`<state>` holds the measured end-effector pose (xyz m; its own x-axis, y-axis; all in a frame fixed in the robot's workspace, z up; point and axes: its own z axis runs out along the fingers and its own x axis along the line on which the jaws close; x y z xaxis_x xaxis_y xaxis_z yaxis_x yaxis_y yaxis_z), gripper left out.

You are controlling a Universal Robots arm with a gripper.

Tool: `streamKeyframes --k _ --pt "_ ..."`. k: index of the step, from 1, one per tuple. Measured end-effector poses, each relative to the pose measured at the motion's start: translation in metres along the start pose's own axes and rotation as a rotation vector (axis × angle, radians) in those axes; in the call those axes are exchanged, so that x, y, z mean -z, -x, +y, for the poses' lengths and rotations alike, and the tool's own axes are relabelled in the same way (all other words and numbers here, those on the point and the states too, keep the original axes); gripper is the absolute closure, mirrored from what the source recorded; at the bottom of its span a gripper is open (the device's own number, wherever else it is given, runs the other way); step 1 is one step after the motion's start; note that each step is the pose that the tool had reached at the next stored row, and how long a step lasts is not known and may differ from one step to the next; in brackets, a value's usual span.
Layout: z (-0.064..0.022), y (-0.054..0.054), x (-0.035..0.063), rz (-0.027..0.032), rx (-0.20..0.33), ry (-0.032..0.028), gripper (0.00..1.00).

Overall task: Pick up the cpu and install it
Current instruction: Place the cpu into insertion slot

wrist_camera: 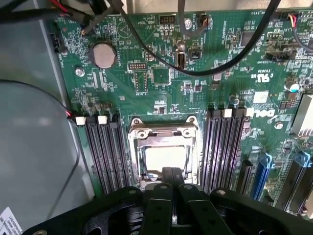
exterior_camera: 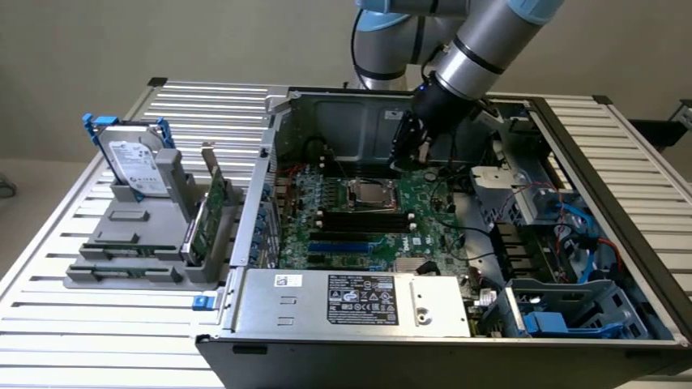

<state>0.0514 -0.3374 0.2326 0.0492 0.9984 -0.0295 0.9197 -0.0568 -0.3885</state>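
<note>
The cpu (exterior_camera: 372, 193) lies flat inside the metal-framed socket (exterior_camera: 373, 183) in the middle of the green motherboard (exterior_camera: 433, 231), its pale silver top facing up. In the wrist view the cpu (wrist_camera: 166, 157) sits within the socket frame (wrist_camera: 164, 133), just beyond my fingertips. My gripper (exterior_camera: 403, 164) hangs over the board, a little behind and to the exterior view's right of the socket. Its black fingers (wrist_camera: 167, 175) are pressed together, shut, with nothing between them.
The open computer case (exterior_camera: 605, 203) walls in the board. A power supply box (exterior_camera: 357, 300) lies at the front, with cables and drive bays (exterior_camera: 562, 235) on the exterior view's right. Memory slots (wrist_camera: 105, 152) flank the socket. A hard drive (exterior_camera: 135, 166) stands in a grey holder outside the case.
</note>
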Motion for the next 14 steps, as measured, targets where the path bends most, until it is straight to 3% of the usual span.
streamKeyframes --k 7,14 --pt "-0.0186 0.001 -0.0149 -0.0034 0.002 0.0006 0.89" --pt "-0.0371 0.002 -0.0278 -0.0068 0.002 0.0052 0.89"
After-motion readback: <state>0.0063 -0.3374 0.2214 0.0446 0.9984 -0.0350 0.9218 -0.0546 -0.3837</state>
